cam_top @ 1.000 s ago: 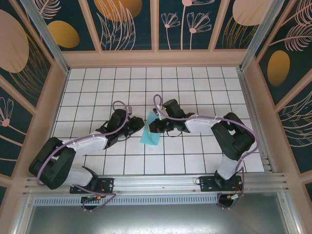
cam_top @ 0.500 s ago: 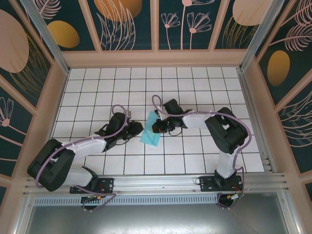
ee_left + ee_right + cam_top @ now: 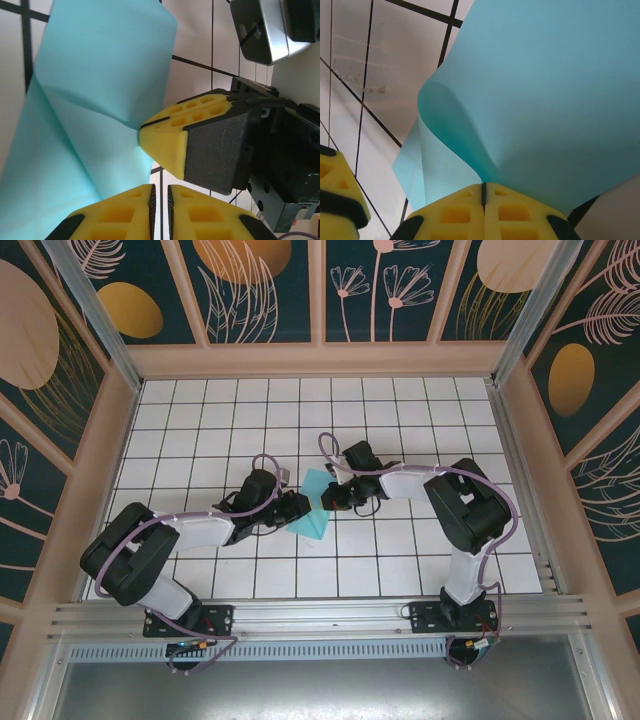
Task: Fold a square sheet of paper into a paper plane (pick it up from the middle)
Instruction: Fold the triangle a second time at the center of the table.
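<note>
Cyan sheet: thin light-blue square paper (image 3: 321, 524), centre of frame, bowed up off the white gridded desk (image 3: 400, 560).
Right jaws: clamped on its curled edge, apparently lifting it for a fold.
Left jaws: almost together alongside; grip unclear.

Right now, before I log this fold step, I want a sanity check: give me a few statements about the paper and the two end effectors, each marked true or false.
1. The right end effector is shut on the light-blue paper. True.
2. The paper lies flat on the tiled table. False: it curls up from the pinch, with a bend in it.
3. The left end effector is at the paper's side, opposite the right one. True.
4. The paper is a finished pointed plane. False: it is a loosely bent sheet.
</note>
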`<action>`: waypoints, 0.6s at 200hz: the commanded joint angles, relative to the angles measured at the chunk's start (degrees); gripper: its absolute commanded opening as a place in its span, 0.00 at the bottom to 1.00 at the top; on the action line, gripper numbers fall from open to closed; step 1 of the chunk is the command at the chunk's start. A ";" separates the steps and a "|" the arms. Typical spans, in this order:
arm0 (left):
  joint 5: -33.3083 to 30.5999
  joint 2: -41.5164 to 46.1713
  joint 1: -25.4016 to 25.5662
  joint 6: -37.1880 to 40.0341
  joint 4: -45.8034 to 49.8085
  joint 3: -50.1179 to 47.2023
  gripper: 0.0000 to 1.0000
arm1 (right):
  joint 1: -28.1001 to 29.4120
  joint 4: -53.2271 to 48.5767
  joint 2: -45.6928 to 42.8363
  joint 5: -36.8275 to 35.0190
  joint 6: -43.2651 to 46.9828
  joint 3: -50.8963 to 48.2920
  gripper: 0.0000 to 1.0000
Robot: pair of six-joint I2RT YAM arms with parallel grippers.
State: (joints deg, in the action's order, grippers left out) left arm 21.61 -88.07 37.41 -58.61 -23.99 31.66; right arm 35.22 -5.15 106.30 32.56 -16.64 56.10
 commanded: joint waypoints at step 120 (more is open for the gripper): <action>2.06 -8.04 0.93 1.92 -1.15 5.98 0.17 | -0.53 -2.96 -0.02 -2.85 4.44 3.02 0.00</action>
State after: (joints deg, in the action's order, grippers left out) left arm 22.74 -94.72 38.06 -58.13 -24.25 35.99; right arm 35.03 -6.94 106.30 29.80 -13.78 57.19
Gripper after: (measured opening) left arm 0.175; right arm 0.046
